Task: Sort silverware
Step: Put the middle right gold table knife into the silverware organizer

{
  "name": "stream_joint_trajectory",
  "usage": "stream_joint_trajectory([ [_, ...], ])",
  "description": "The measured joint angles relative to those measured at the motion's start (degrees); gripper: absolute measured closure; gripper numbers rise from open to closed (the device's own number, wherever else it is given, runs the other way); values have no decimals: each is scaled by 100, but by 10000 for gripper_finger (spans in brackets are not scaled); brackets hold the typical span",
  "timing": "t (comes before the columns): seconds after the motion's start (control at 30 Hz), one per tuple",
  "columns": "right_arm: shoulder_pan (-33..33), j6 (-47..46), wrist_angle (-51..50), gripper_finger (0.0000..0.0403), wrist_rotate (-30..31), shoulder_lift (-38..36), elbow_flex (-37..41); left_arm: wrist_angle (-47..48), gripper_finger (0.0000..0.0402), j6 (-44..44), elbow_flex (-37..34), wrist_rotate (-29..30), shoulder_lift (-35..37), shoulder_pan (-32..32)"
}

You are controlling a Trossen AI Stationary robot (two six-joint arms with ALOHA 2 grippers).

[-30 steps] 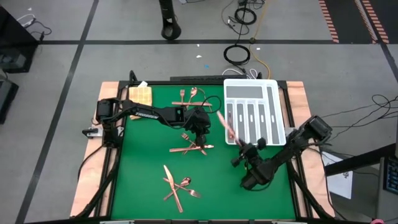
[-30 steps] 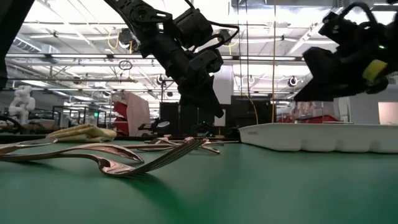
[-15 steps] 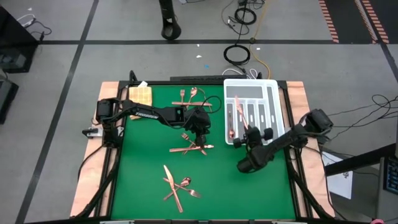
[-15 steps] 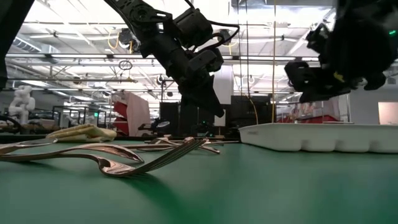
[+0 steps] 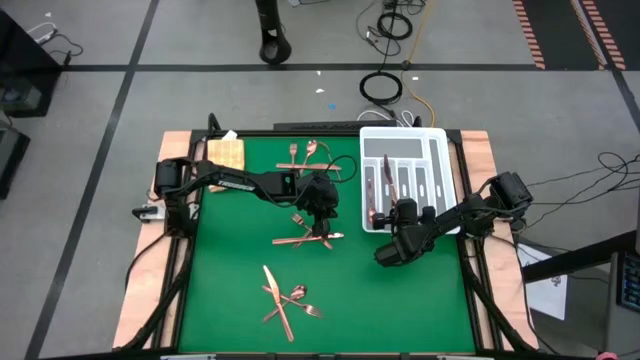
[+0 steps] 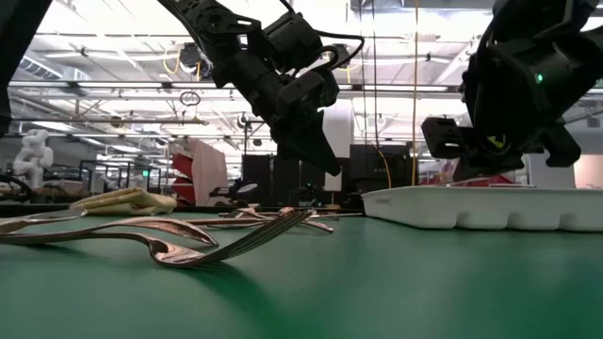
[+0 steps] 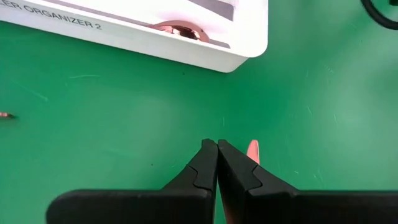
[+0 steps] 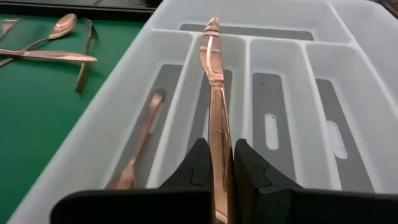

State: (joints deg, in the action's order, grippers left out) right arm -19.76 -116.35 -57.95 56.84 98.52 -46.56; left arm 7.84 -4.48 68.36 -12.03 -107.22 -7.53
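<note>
High view: the right gripper (image 5: 386, 205), clamped on a knife (image 5: 383, 176), hovers over the tray (image 5: 445, 170); the left gripper (image 5: 322, 228), closed and empty, sits over loose cutlery (image 5: 306, 238).

Right wrist view: the knife (image 8: 214, 93) extends forward from the fingers, above an empty slot. Released here, it would drop into that slot, beside the one holding the other piece.

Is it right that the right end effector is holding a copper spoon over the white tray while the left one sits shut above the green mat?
Not quite. The right end effector grips a copper knife, not a spoon; the right wrist view shows its long flat blade over the white tray. The rest holds: the left end effector is shut above the green mat.
</note>
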Motion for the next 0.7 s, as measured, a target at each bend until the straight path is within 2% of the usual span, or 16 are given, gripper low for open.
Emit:
stream_joint_trajectory([
  [0.4,38,209,1052,398,-129,2,436,-4,386,93,0,-4,0,0],
  [0.7,-20,345,1147,399,-256,2,436,-6,386,92,0,-4,0,0],
])
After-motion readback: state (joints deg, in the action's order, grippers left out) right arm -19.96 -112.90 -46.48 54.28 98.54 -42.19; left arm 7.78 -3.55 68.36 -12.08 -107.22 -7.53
